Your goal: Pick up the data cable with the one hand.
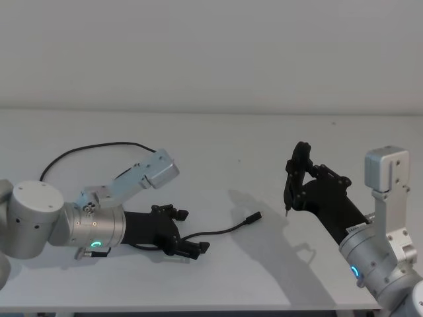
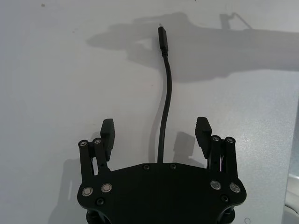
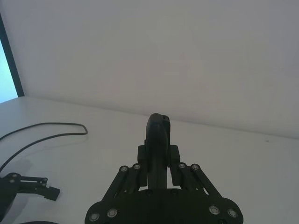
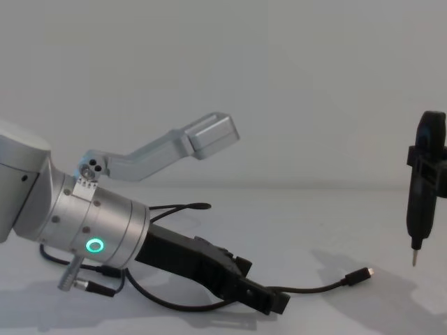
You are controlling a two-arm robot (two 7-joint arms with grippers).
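Reaching in low from the left in the head view, the left gripper point(image 1: 191, 230) lies almost flat on the white table point(image 1: 277, 142) with its jaws spread wide. The data cable point(image 1: 225, 230) runs out between its two fingers toward the middle of the table and ends in a small plug point(image 1: 253, 218) resting on the surface. On the right, the right gripper point(image 1: 297, 173) hangs above the table, well apart from the cable. Its jaws are drawn in on a slim black tool point(image 1: 289, 198) whose thin tip points down. In the left wrist view, the left gripper point(image 2: 156, 133) shows both fingers point(image 2: 108, 133) far apart, and the data cable point(image 2: 167, 88) passes straight up the gap (touching neither pad) to the plug point(image 2: 162, 38). In the right wrist view, the right gripper point(image 3: 159, 153) has its pads pressed in on the upright tool point(image 3: 158, 128). From the chest, the left gripper point(image 4: 257, 292) slants down to the tabletop below a glowing green ring point(image 4: 94, 246). The data cable point(image 4: 314, 288) trails from it along the table to the plug point(image 4: 357, 276), while the tool point(image 4: 418, 209) hangs tip-down at the right edge, clear of the surface.
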